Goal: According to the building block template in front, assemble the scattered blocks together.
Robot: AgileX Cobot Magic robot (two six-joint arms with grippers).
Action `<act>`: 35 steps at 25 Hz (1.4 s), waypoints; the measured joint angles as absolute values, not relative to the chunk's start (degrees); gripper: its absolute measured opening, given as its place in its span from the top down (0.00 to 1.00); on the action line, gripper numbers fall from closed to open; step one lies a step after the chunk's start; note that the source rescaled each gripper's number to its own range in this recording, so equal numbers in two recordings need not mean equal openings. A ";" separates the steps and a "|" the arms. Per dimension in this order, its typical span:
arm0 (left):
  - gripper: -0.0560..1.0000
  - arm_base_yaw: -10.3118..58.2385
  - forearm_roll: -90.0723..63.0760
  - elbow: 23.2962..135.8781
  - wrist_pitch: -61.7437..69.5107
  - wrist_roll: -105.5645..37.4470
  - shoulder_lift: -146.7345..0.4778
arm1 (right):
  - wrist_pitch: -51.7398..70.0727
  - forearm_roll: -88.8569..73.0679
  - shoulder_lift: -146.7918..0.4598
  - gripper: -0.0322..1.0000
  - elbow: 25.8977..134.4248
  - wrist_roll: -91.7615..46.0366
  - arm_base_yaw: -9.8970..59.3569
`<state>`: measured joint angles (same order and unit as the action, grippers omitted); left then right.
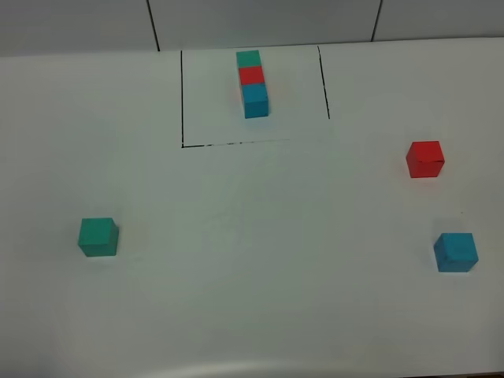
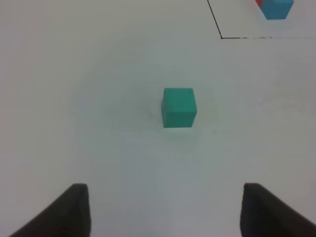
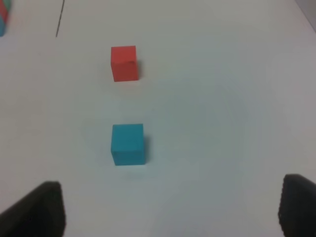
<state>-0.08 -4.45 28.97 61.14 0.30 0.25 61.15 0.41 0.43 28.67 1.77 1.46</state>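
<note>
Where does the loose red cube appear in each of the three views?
Exterior high: the loose red cube lies on the right, right of the framed template, behind the loose blue cube.
Left wrist: not in it; the red seen at the edge belongs to the template.
Right wrist: it lies beyond the loose blue cube, farther from the fingers.
Shared landmark: the template's black line shows in all three views.

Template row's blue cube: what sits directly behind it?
A red cube joined to the blue cube, then a green cube. Their front faces are covered by the row itself; only tops show.
</note>
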 joint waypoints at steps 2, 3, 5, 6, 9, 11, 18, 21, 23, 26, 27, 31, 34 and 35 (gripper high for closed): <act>0.59 -0.08 -4.45 28.97 61.14 0.30 0.25 | 61.15 0.41 0.43 0.24 28.67 1.77 1.46; 0.59 -0.08 -4.45 28.97 61.14 0.30 0.25 | 61.15 0.41 0.43 0.24 28.67 1.77 1.46; 0.59 -0.08 -4.45 28.97 61.14 0.30 0.25 | 61.15 0.41 0.43 0.24 28.67 1.77 1.46; 0.59 -0.08 -4.45 28.97 61.14 0.30 0.25 | 61.15 0.41 0.43 0.24 28.67 1.77 1.46; 0.59 -0.08 -4.45 28.97 61.14 0.30 0.25 | 61.15 0.41 0.43 0.24 28.67 1.77 1.46; 0.59 -0.08 -4.45 28.97 61.14 0.30 0.25 | 61.15 0.41 0.43 0.24 28.67 1.84 1.46; 0.59 -0.08 -4.45 28.97 61.14 0.30 0.25 | 61.15 0.41 0.43 0.24 28.67 1.84 1.46; 0.59 -0.08 -4.45 28.97 61.14 0.30 0.25 | 61.15 0.41 0.43 0.24 28.67 1.84 1.46; 0.59 -0.08 -4.45 28.97 61.14 0.30 0.25 | 61.15 0.41 0.43 0.24 28.67 1.84 1.46; 0.59 -0.08 -4.45 28.97 61.14 0.30 0.25 | 61.15 0.41 0.43 0.24 28.67 1.77 1.46; 0.59 -0.08 -4.45 28.97 61.14 0.30 0.25 | 61.15 0.41 0.43 0.24 28.67 1.77 1.46; 0.59 -0.08 -4.45 28.97 61.14 0.30 0.25 | 61.15 0.41 0.43 0.24 28.67 1.77 1.46; 0.59 -0.08 -4.45 28.97 61.14 0.00 0.25 | 61.15 0.41 0.43 0.24 28.67 1.77 1.46; 0.57 -0.08 -4.45 28.97 61.08 0.00 0.25 | 61.15 0.41 0.43 0.24 28.67 1.77 1.46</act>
